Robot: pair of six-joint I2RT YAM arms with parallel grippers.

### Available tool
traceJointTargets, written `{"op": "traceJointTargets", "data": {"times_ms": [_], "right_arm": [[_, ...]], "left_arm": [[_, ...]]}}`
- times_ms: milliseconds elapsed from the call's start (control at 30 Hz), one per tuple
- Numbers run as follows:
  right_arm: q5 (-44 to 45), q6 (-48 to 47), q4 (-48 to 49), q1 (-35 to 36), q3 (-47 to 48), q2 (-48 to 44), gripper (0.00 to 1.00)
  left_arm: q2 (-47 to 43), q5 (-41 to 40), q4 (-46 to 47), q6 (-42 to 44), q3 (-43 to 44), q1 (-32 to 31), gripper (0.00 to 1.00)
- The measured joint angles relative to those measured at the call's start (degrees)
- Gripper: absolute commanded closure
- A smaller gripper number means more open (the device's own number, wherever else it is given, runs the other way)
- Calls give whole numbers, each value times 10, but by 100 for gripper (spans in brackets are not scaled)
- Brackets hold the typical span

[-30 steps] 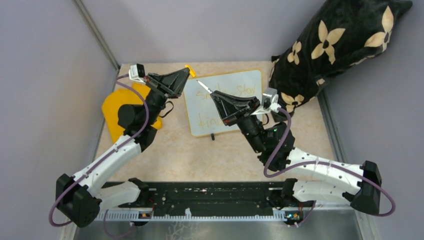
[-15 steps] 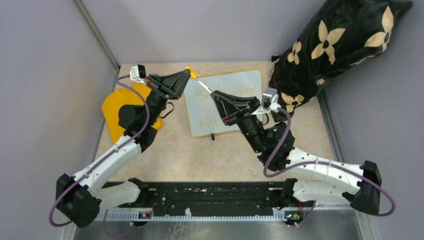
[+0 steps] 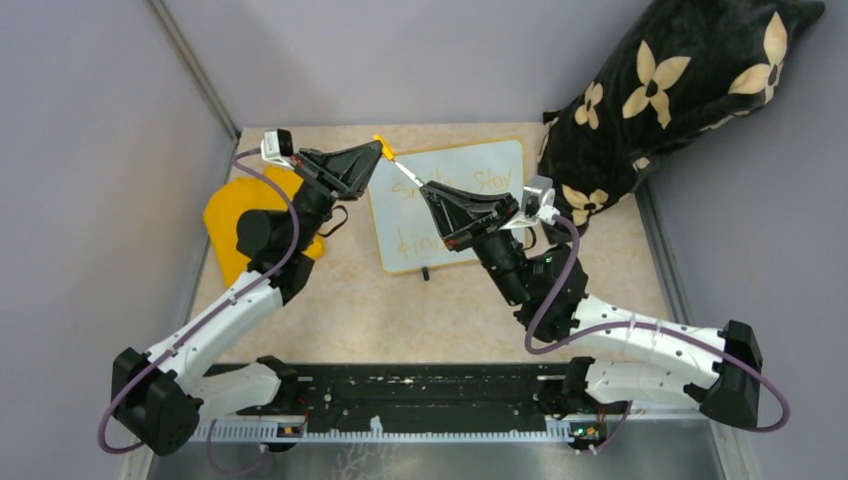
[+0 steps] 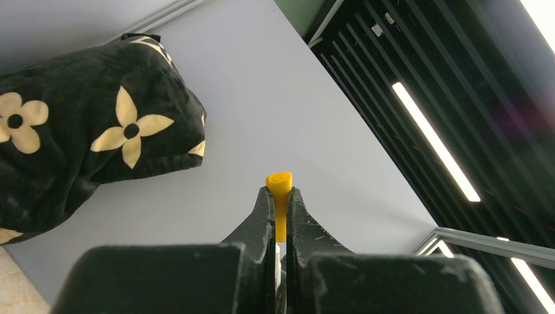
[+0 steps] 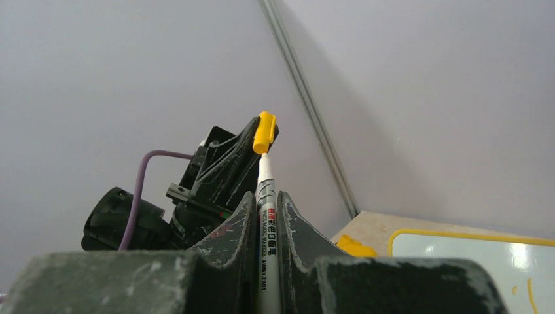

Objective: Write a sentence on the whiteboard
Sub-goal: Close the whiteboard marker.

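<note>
Just beside left jaws and beneath right jaws, whiteboard (image 3: 450, 160) flat

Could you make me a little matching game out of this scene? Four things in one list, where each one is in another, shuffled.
Things:
1. yellow cap
2. marker
3. whiteboard
4. flowered pillow

Places:
A. propped in the far right corner
B. clamped in the right gripper
C. lying flat, orange writing on it
D. clamped in the left gripper

Pairs: 1-D, 2-B, 3-C, 4-A
</note>
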Motion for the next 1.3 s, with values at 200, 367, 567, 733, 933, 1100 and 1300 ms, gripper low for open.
{"op": "traceJointTargets", "data": {"times_ms": [200,367,567,733,933,1100,1300], "right_arm": [[0,0,0,0,0,0,100],[0,0,1,0,0,0,100],[0,0,1,0,1,0,100],[0,0,-3,0,11,5,100],[1,0,-2,0,12,12,100],[8,-6,6,0,16,22,100],[24,-29,54,0,15,44,100]], "left_arm": [[0,3,0,0,0,0,100],[0,5,0,0,0,0,100],[0,10,-1,3,0,0,100],[0,18,-3,18,0,0,100],[1,27,-7,27,0,0,100],[7,25,-3,21,0,0,100],[33,20,17,-8,10,-3,100]]}}
